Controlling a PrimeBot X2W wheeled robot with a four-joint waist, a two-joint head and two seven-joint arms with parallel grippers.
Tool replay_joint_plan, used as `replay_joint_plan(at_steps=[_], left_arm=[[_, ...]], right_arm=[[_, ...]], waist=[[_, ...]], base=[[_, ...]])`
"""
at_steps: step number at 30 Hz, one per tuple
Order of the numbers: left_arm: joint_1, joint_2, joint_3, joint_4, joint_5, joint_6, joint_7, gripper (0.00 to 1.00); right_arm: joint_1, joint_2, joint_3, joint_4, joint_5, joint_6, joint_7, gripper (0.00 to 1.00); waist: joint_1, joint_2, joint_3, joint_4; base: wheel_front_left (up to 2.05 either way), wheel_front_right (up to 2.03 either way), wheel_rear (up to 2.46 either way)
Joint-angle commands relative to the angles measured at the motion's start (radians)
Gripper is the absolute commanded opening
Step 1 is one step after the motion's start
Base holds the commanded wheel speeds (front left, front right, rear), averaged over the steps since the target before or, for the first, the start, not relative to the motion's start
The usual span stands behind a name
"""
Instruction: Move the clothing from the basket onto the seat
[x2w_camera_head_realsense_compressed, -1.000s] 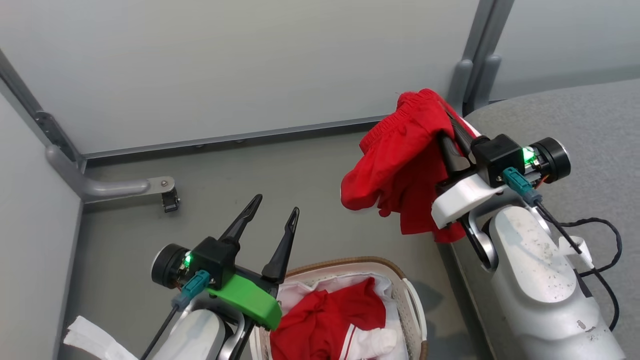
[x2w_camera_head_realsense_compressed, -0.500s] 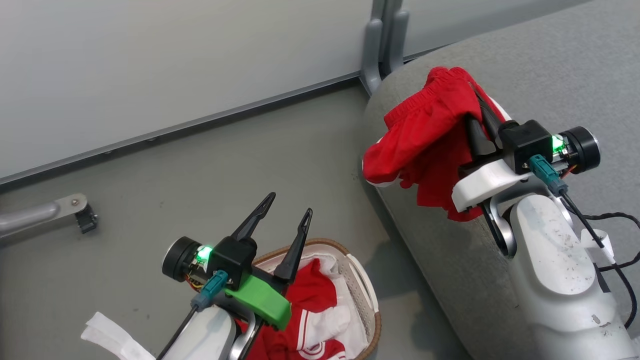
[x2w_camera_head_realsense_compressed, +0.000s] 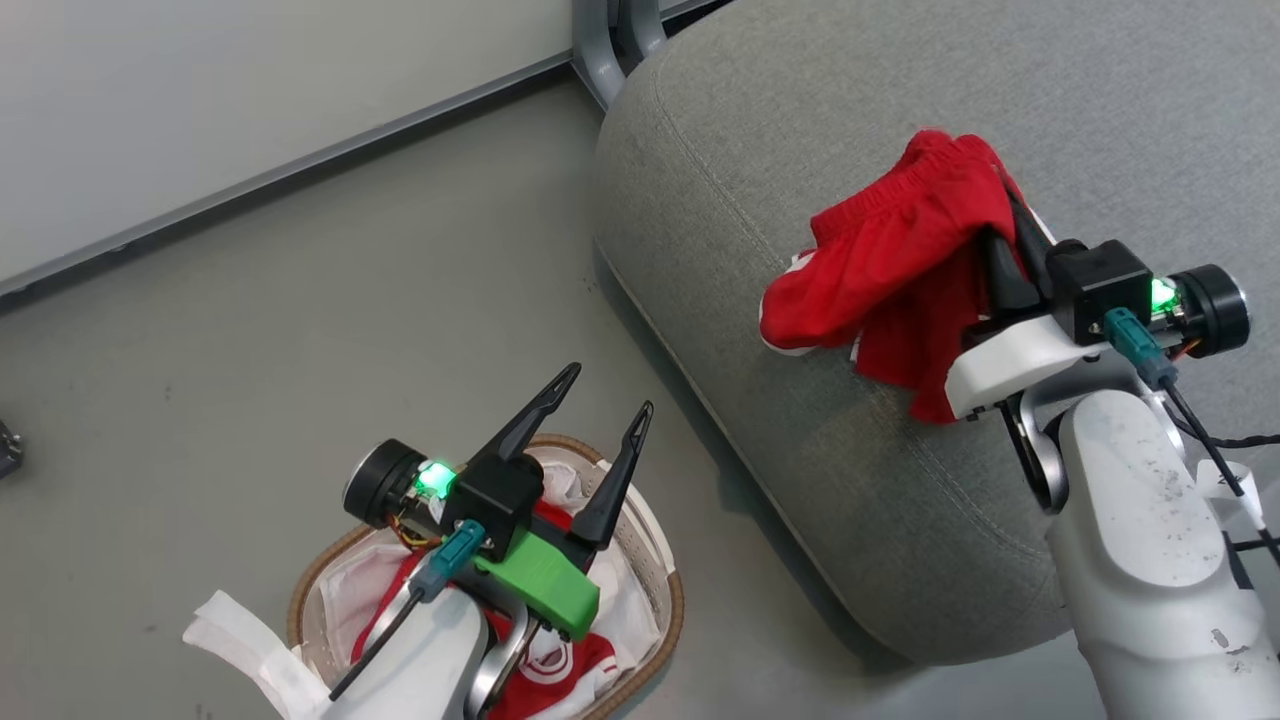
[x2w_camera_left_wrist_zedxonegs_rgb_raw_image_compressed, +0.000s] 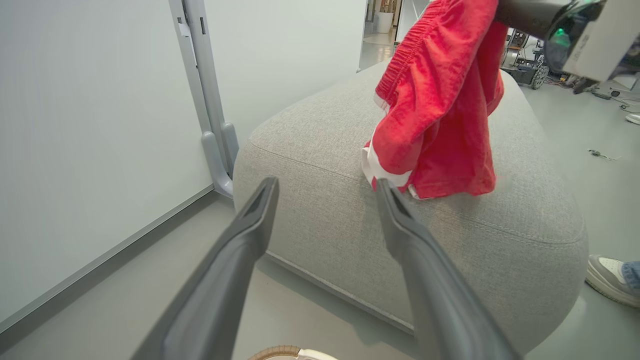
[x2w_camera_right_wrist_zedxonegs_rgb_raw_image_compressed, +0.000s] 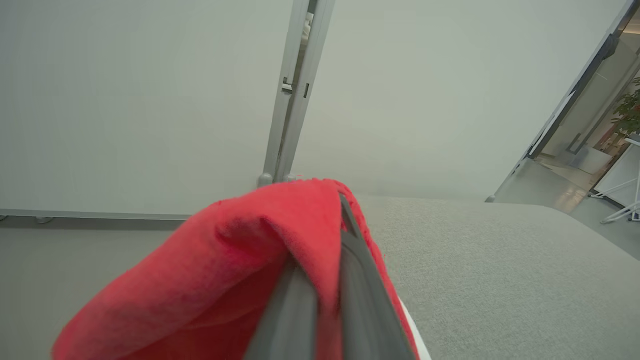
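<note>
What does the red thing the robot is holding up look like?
The red shorts look like soft, crinkly cloth, with a gathered elastic waistband and white trim on a leg hem. They hang bunched and folded from the right gripper, whose dark fingers are shut on the fabric near the top. They dangle over the grey seat, and the lowest hem seems to brush the cushion.

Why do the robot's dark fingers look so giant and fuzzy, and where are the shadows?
Left wrist view: the left tool's fingers sit near the lens, looming big and soft; red shorts and seat look sharp. Right wrist view: the right tool's fingers and shorts blur up close. Head view: even light, soft shadow on the floor beside the seat.
</note>
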Motion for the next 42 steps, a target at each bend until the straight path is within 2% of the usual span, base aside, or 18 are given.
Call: replay_joint_plan(at_steps=[1,10,20,24,29,34,38,39,40,41,42], left_arm=[[-0.022,0.009,0.001,-0.005,0.011,-0.004,0.001,1.0],[-0.087,0.025,0.001,-0.047,0.024,-0.005,0.001,1.0],[-0.203,0.008,-0.036,-0.093,0.05,-0.005,0.001,1.0],[-0.222,-0.007,-0.058,-0.12,0.055,-0.005,0.001,1.0],[-0.227,-0.02,-0.07,-0.141,0.062,-0.005,0.001,1.0],[-0.212,-0.022,-0.061,-0.134,0.061,-0.002,0.001,1.0],[-0.195,-0.017,-0.056,-0.122,0.062,-0.001,0.001,1.0],[-0.193,-0.016,-0.055,-0.119,0.062,-0.001,0.001,1.0],[-0.19,-0.016,-0.055,-0.114,0.061,-0.001,0.001,1.0],[-0.187,-0.017,-0.055,-0.109,0.059,-0.001,0.001,1.0],[-0.186,-0.019,-0.057,-0.103,0.055,-0.001,0.001,1.0]], right_arm=[[-0.024,-0.017,-0.007,0.0,-0.006,-0.001,-0.005,0.0],[-0.189,-0.114,-0.061,0.008,-0.019,-0.001,-0.005,0.0],[-0.508,-0.315,-0.179,0.084,-0.083,-0.001,-0.004,0.0],[-0.557,-0.379,-0.22,0.154,-0.113,-0.001,0.005,0.0],[-0.515,-0.414,-0.269,0.257,-0.138,-0.001,0.02,0.0],[-0.457,-0.402,-0.314,0.366,-0.142,-0.001,0.022,0.0],[-0.428,-0.387,-0.344,0.409,-0.147,-0.001,0.012,0.0],[-0.421,-0.381,-0.347,0.414,-0.148,-0.001,0.009,0.07],[-0.416,-0.372,-0.351,0.418,-0.149,-0.001,0.006,0.33],[-0.411,-0.366,-0.356,0.421,-0.146,-0.001,0.004,0.48],[-0.401,-0.361,-0.362,0.422,-0.145,-0.001,0.002,0.96]], waist=[[0.0,0.0104,0.045,0.014],[0.0,0.0104,0.192,0.137],[0.0,0.0104,0.393,0.316],[0.0,0.0104,0.436,0.367],[0.0,0.0104,0.462,0.398],[0.0,0.0104,0.466,0.396],[0.0,0.0104,0.456,0.377],[0.0,0.0104,0.452,0.373],[0.0,0.0104,0.447,0.369],[0.0,0.0104,0.441,0.365],[0.0,0.0104,0.434,0.362]], base=[[0.0,0.0,0.0],[0.0,0.0,0.0],[0.0,0.0,0.0],[0.0,0.0,0.0],[0.0,0.0,0.0],[0.0,0.0,0.0],[0.0,0.0,0.0],[0.0,0.0,0.0],[0.0,0.0,0.0],[0.0,0.0,0.0],[0.0,0.0,0.0]])
